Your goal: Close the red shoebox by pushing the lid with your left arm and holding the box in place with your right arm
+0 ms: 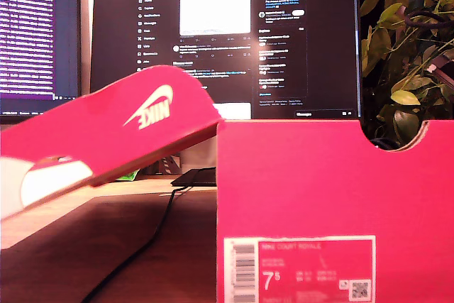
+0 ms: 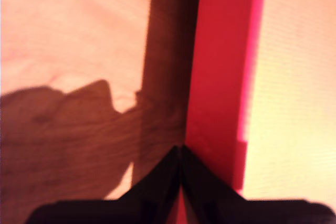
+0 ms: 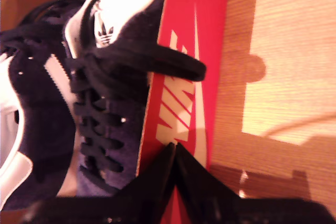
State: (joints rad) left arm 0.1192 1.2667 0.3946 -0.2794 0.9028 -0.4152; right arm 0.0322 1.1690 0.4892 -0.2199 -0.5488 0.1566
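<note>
- The red shoebox [image 1: 333,211] stands on the wooden counter [image 1: 106,246], filling the exterior view's right, with its white size label [image 1: 299,269] facing the camera.
- Its lid [image 1: 120,133] is raised and slopes away from the shoebox's top edge toward the exterior view's left; the white logo [image 1: 150,109] on the lid reads upside down.
- Behind the shoebox we see two lit monitors [image 1: 227,40] and, beside its upper corner, a leafy plant [image 1: 408,54]. A black cable [image 1: 152,235] trails across the counter next to the shoebox.
- Our first gripper [image 2: 180,150] has its jaws drawn together to a point, with nothing between them, just by a red panel [image 2: 223,72] of the shoebox; whether they touch it we cannot tell.
- Our second gripper [image 3: 174,148] also has its jaws pressed together, tips over the shoebox's red wall [image 3: 186,77] with its pale logo.
- Inside the shoebox lie dark sneakers [image 3: 100,93] with black laces and white trim.
</note>
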